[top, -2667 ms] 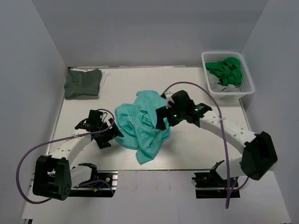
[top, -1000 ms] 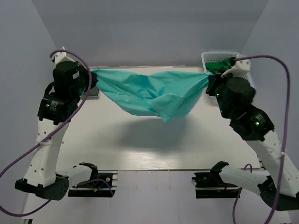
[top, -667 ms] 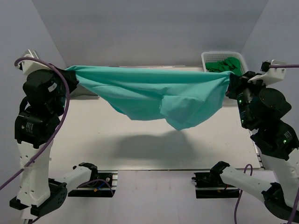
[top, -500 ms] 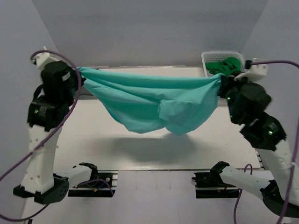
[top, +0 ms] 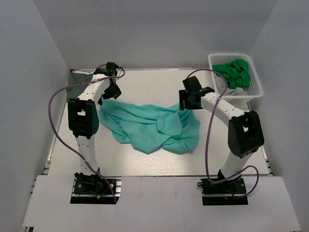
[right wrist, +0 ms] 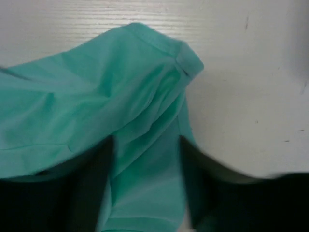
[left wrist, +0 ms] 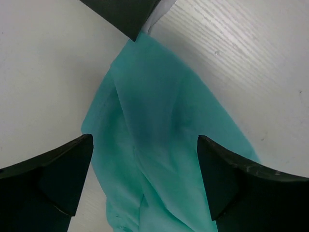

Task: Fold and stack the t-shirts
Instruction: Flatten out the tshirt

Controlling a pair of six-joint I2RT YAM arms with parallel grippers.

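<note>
A thin teal shirt [top: 154, 128] is lying rumpled on the table [top: 145, 87], with the left gripper [left wrist: 145, 183] and right gripper [right wrist: 145, 193] standing spread over its far corners. Only the overhead view is showing the mesh basket [top: 231, 54].

The t-shirt [top: 152, 126] spread on the table is a plain teal-green with no print, darker where its folds shade it. The folded shirt [top: 77, 79] at the far left is dark grey-green, and the left wrist view shows a sliver of white at its edge. The table [top: 145, 159] is white with a faint wood grain. The basket [top: 241, 96] at the far right is white mesh; the cloth [top: 235, 72] in it is bright green. The left arm [top: 89, 94] and right arm [top: 219, 107] are white with black joints, each trailing 1 purple cable [top: 53, 104]. Left gripper [top: 112, 88] and right gripper [top: 185, 102] are black. The walls [top: 159, 34] are pale grey-blue.
</note>
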